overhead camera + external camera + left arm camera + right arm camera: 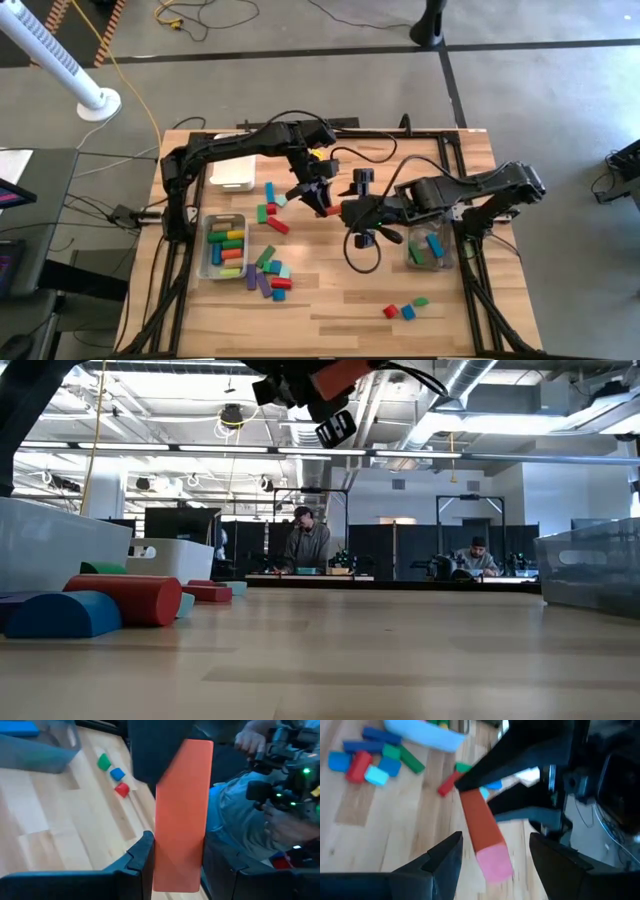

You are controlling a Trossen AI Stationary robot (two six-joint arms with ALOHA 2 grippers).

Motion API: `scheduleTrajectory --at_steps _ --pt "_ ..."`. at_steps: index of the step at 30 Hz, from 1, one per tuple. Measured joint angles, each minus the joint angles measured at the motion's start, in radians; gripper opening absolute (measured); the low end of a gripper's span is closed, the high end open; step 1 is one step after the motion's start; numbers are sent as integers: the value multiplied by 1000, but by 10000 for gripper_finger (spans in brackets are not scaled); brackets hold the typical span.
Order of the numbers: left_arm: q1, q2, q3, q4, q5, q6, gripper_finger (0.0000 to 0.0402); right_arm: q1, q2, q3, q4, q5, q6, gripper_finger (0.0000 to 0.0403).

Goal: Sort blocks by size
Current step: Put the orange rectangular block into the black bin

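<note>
At frame centre above the worktop [330, 310], the left hand [322, 204] grips a red bar [181, 815] for handover; the right hand [352, 212], open, must next close on its free end.

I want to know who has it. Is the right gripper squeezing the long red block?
No, the left gripper holds the red block; the right gripper is open around its end.
</note>
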Motion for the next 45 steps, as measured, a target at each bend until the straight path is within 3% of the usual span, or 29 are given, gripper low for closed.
scheduleTrajectory --at_steps 4,15,24,31,35,40,45 --pt "0 0 0 1 7 -1 121 -2 10 -2 16 -18 -5 229" --pt "0 -1 0 5 42 -4 121 2 15 -1 16 -38 -6 88" --pt "0 -1 0 8 39 -17 121 9 15 -1 14 -39 16 86" --pt "12 -1 0 13 -23 -63 210 21 15 0 -44 -39 97 86" --pt "37 -1 0 12 -45 -90 242 38 14 31 -176 -39 179 86" --pt "82 -9 0 -23 -62 -128 249 76 13 81 -406 -51 337 86" --pt "103 -54 0 -221 -256 14 250 138 5 99 -684 -111 582 86"
